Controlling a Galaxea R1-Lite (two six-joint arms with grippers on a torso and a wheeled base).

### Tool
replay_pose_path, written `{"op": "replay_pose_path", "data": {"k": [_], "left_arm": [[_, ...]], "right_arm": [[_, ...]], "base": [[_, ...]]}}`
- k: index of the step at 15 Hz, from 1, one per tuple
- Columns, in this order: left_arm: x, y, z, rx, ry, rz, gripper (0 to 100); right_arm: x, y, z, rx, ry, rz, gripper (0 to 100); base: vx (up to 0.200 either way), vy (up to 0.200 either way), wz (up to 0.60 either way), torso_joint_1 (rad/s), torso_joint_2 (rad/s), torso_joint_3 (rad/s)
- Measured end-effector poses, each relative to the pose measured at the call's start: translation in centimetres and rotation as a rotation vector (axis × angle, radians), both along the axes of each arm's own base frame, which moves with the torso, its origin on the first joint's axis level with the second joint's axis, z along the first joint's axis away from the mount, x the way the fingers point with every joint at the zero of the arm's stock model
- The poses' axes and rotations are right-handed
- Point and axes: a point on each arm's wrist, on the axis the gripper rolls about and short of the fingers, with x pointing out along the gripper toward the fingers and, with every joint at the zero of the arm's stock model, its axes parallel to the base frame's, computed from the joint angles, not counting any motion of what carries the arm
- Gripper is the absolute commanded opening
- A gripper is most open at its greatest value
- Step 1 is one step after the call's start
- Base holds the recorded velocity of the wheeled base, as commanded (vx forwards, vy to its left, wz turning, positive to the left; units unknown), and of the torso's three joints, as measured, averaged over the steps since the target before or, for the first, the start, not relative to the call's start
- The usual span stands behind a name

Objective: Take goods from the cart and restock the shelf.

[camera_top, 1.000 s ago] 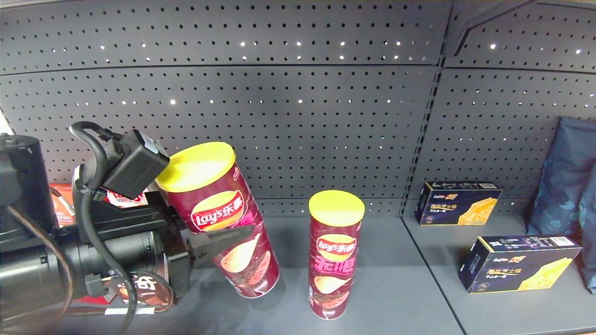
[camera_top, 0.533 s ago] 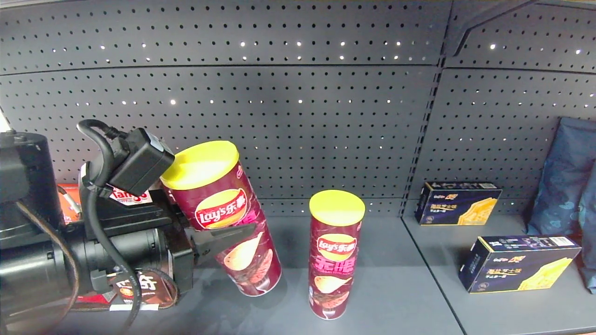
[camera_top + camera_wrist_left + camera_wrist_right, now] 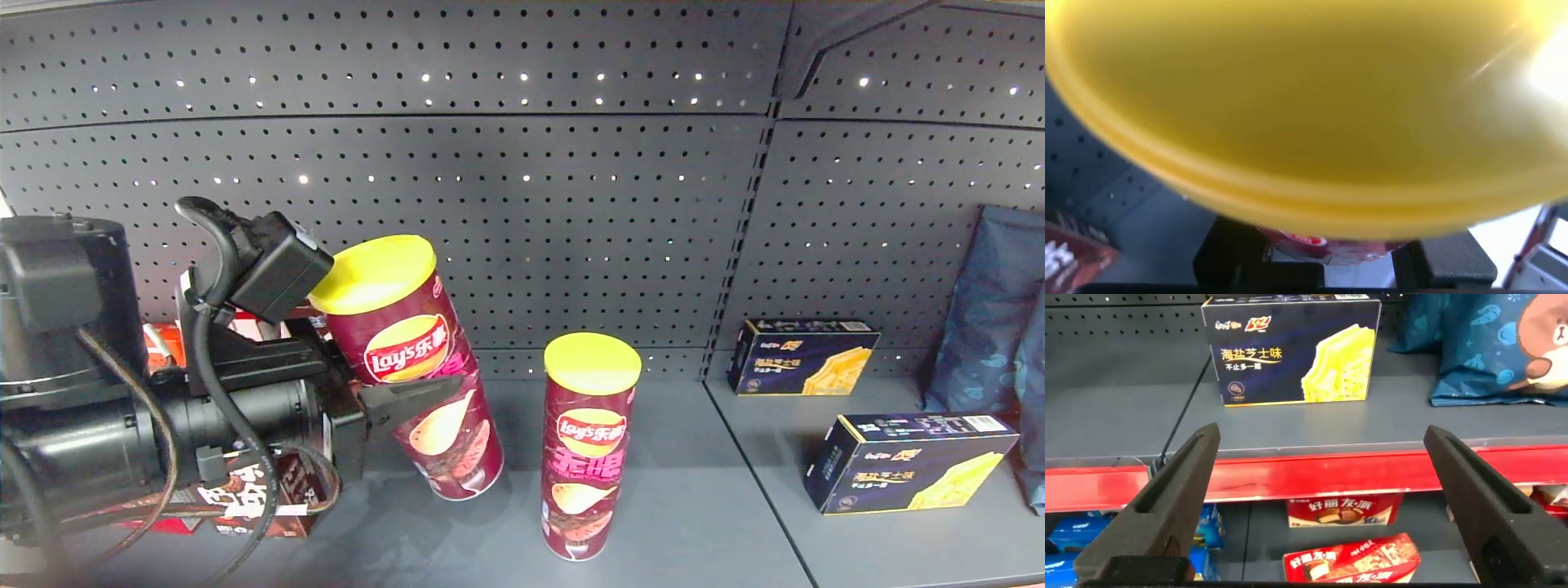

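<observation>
My left gripper (image 3: pixel 408 400) is shut on a maroon chip can (image 3: pixel 416 367) with a yellow lid (image 3: pixel 1306 106), held tilted over the left part of the grey shelf (image 3: pixel 669 506); its base is at or just above the shelf floor. A second, identical chip can (image 3: pixel 588 445) stands upright on the shelf just to the right of the held one, a small gap between them. My right gripper (image 3: pixel 1323 506) hangs open in front of the shelf's red front edge (image 3: pixel 1315 469), nothing between its fingers.
Two dark blue cracker boxes (image 3: pixel 804 357) (image 3: pixel 906 461) lie on the right shelf section, with dark blue bags (image 3: pixel 992 327) at the far right. Red snack boxes (image 3: pixel 253 506) sit behind my left arm. A perforated back panel (image 3: pixel 522 204) closes the shelf. More boxes (image 3: pixel 1351 559) fill the lower shelf.
My left arm has carried the held can to the right and deeper into the shelf, closer to the standing can. The standing can and boxes have not moved.
</observation>
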Motion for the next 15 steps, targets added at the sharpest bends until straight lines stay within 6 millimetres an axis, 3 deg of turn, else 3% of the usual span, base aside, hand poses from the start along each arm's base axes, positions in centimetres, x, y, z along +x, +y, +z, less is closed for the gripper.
{"op": "replay_pose_path", "data": {"k": [5, 8, 15], "left_arm": [[3.6, -0.8, 0.1, 0.064, -0.083, -0.006, 0], [7.2, -0.6, 0.2, 0.089, -0.109, -0.095, 0], [13.4, -2.2, -0.2, 0.161, 0.025, -0.171, 0]], "right_arm": [[0.0, 0.0, 0.0, 0.0, 0.0, 0.0, 100], [0.0, 0.0, 0.0, 0.0, 0.0, 0.001, 100], [0.0, 0.0, 0.0, 0.0, 0.0, 0.0, 100]], "base": [[0.0, 0.0, 0.0, 0.0, 0.0, 0.0], [0.0, 0.0, 0.0, 0.0, 0.0, 0.0], [0.0, 0.0, 0.0, 0.0, 0.0, 0.0]]}}
